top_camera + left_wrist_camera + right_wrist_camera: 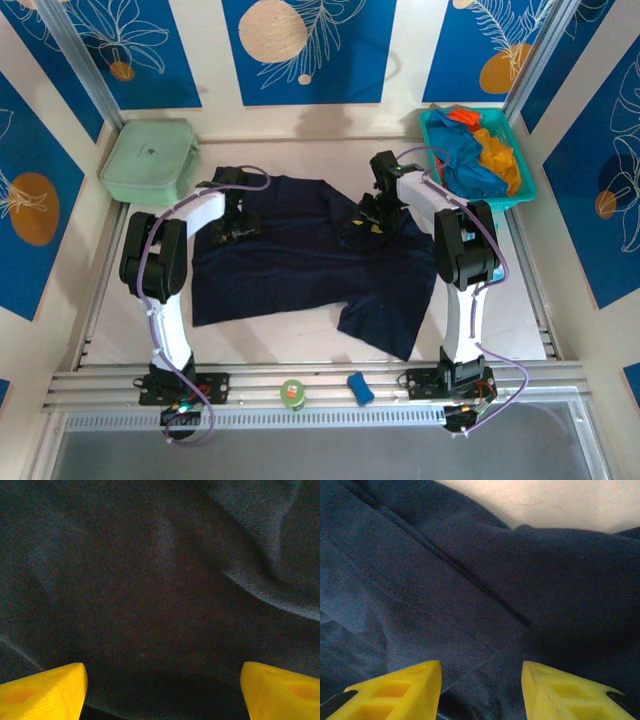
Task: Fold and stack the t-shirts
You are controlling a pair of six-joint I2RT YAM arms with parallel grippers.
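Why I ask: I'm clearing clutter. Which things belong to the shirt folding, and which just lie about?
Job: navy t-shirt; bright blue t-shirt, orange t-shirt, red t-shirt, heaped in the teal basket.
Lying about: pale green box; small green roll; small blue object.

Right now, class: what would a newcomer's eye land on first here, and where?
The large dark navy t-shirt spread across mid-table, with the left gripper and right gripper both open low over its far half. Then the teal basket at the far right corner, heaped with a bright blue shirt and an orange shirt.
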